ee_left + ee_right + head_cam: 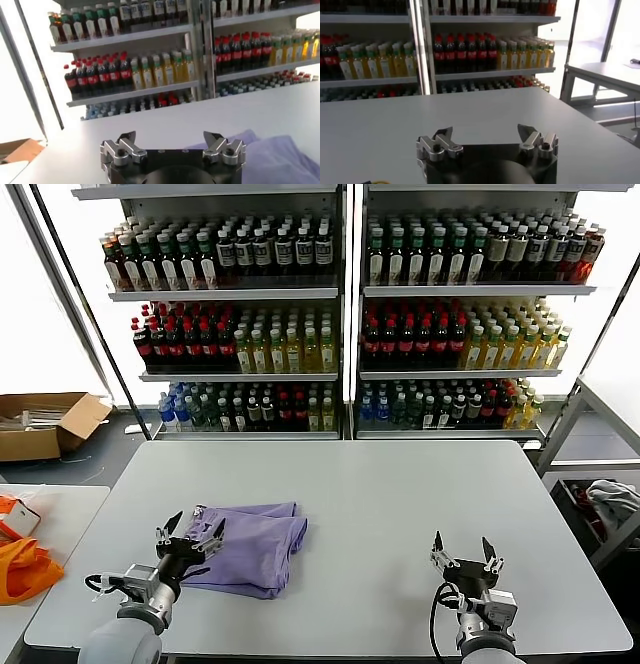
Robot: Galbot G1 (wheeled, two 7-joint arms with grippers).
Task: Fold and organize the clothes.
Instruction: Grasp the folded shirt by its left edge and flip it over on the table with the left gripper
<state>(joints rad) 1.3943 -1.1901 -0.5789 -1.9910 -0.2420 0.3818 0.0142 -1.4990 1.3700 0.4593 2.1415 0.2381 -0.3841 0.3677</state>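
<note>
The folded lavender T-shirt (248, 546) lay on the desk (400, 494), its long axis running across the robot's front. The left claw (191, 536) hung at the shirt's left edge, jaws spread and empty, pointing over the cloth toward the drink shelves (345, 314). It was by far the nearer. The right claw (465, 554) was well apart to the shirt's right, low over bare desk, also spread and holding nothing.

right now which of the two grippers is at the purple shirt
The left gripper: open at the folded purple shirt's left edge. The right gripper is open over bare table, well apart from it.
</note>
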